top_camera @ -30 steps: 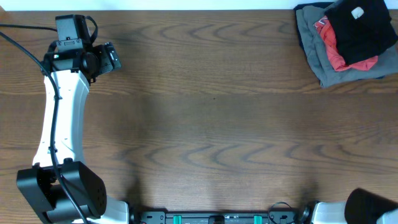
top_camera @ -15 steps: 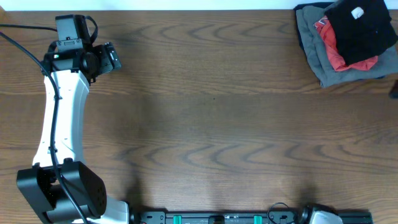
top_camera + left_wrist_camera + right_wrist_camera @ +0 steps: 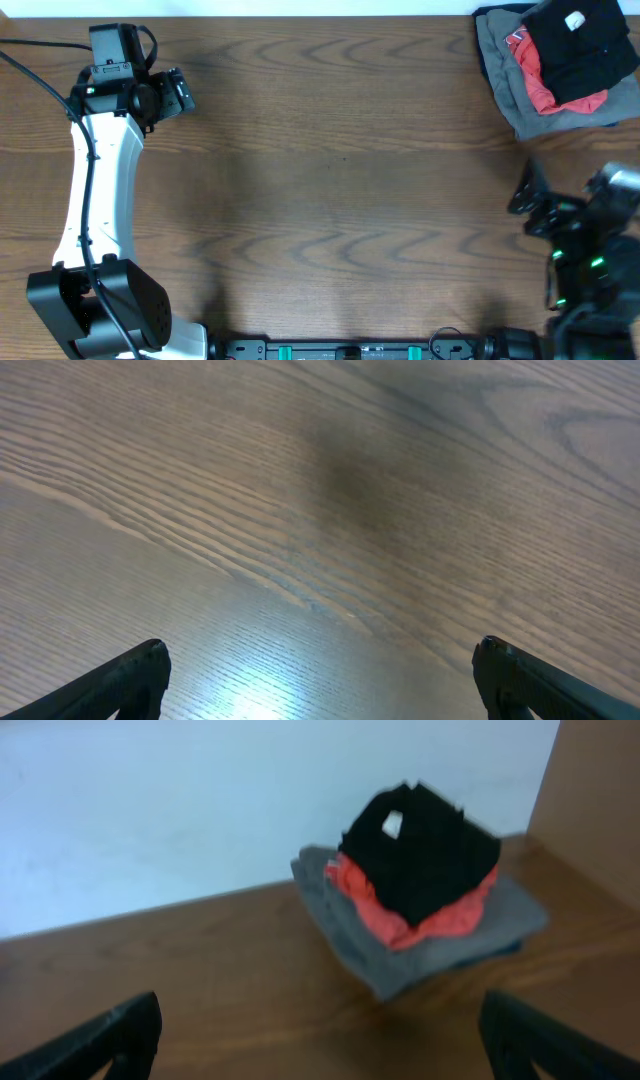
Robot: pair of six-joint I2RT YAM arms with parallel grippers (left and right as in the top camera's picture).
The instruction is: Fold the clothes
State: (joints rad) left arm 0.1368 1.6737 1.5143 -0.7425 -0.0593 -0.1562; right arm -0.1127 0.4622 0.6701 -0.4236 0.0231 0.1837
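Four pieces of clothing can be told apart in one pile at the far right corner of the worktop (image 3: 340,200); a black T-shirt (image 3: 585,50) lies on top, all bunched up; a red garment (image 3: 540,88) is under it and sticks out at the side; a grey garment (image 3: 503,85) is under the red one and lies on a dark blue one; one small white patch (image 3: 575,19) shows on the black T-shirt near its far edge.

Two robot arms are at the worktop; the left gripper (image 3: 182,92) is at the far left corner, well apart from the pile; its wrist view shows two dark fingertips spread wide over bare wood, with nothing between them; the right gripper (image 3: 527,190) is near the right edge, on the near side of the pile and not touching it; its wrist view shows two fingertips spread wide too, holding nothing, with the pile in front of them; that view is a bit blurry.
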